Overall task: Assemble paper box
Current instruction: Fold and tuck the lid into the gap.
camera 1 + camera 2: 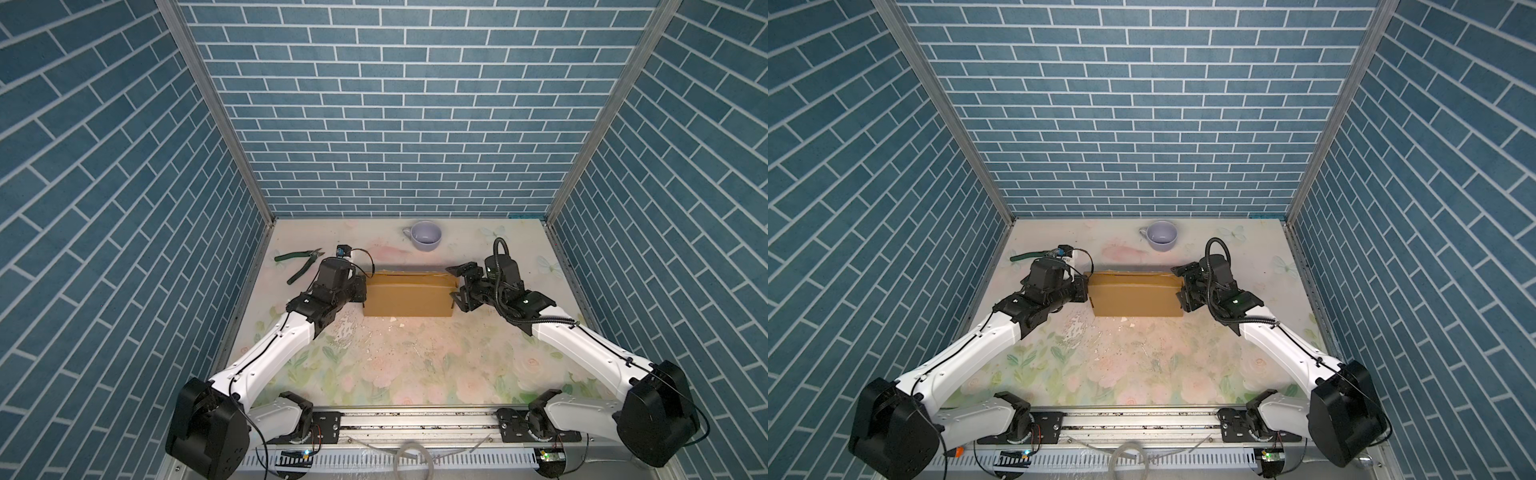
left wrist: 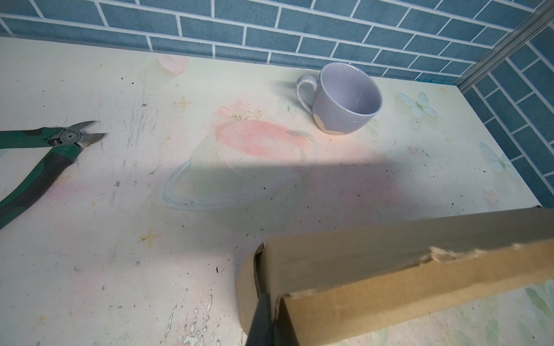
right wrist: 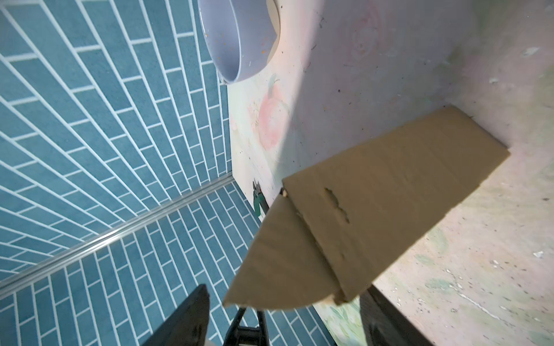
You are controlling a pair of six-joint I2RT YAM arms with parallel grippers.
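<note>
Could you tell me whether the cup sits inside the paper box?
No, the cup stands on the table behind the paper box, apart from it.

both top views look down from high over the near edge of the table [image 1: 415, 374] toward the back wall [image 1: 395, 124], sharing nearly everything, while each wrist view sits close to the paper box [image 2: 389, 269], both catching the cup [image 2: 347, 102].

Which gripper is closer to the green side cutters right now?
Left. The left gripper pinches the cardboard box end nearest the side cutters; the right gripper is open at the box's opposite end.
</note>
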